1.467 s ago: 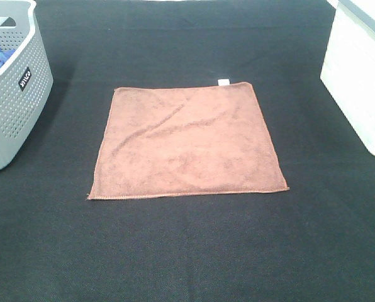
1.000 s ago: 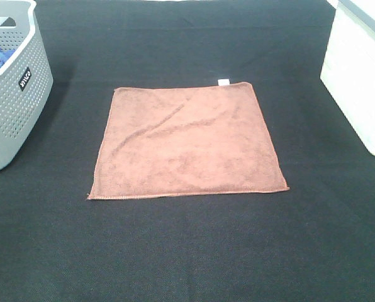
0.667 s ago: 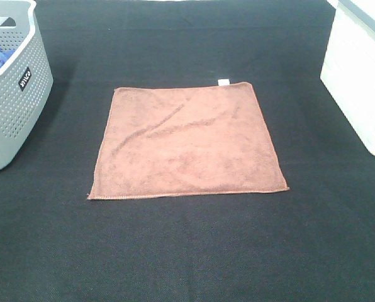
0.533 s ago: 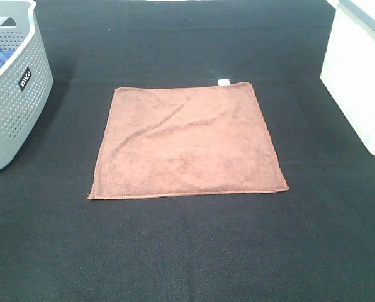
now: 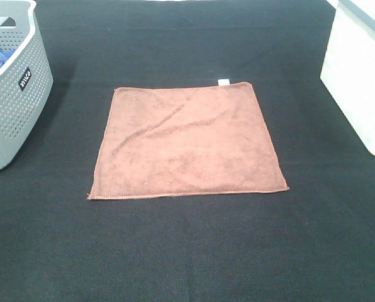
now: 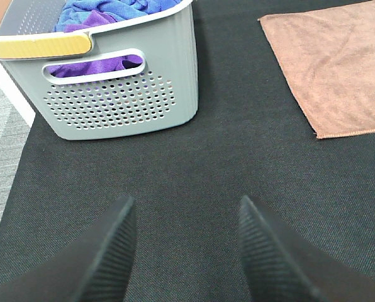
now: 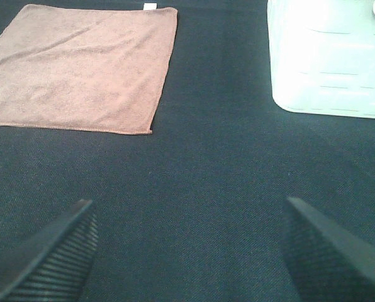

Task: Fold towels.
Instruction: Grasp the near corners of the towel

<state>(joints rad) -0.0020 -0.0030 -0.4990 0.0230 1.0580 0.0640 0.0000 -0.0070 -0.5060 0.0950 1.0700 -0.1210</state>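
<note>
towel (image 5: 187,143): likely light, soft, limp | hold: pinch near-edge corners | left gripper (image 6: 182,209), right gripper (image 7: 189,204): both spread, empty

Fuzzy matt cloth towel (image 5: 187,143) on a coarse-woven mat (image 5: 187,251); perforated plastic basket (image 5: 14,107).

In the upper left of the frame the reddish-brown towel (image 7: 80,66) lies flat and open on the black table cover (image 7: 206,163), with a small white tag (image 7: 150,7) at its corner near the top edge. In the upper right stands a white box (image 7: 329,56), well apart from the towel. At the bottom of the frame the right gripper (image 7: 189,207) shows its two dark ribbed fingers (image 7: 61,251) spread wide, with only the cover between them.
</note>
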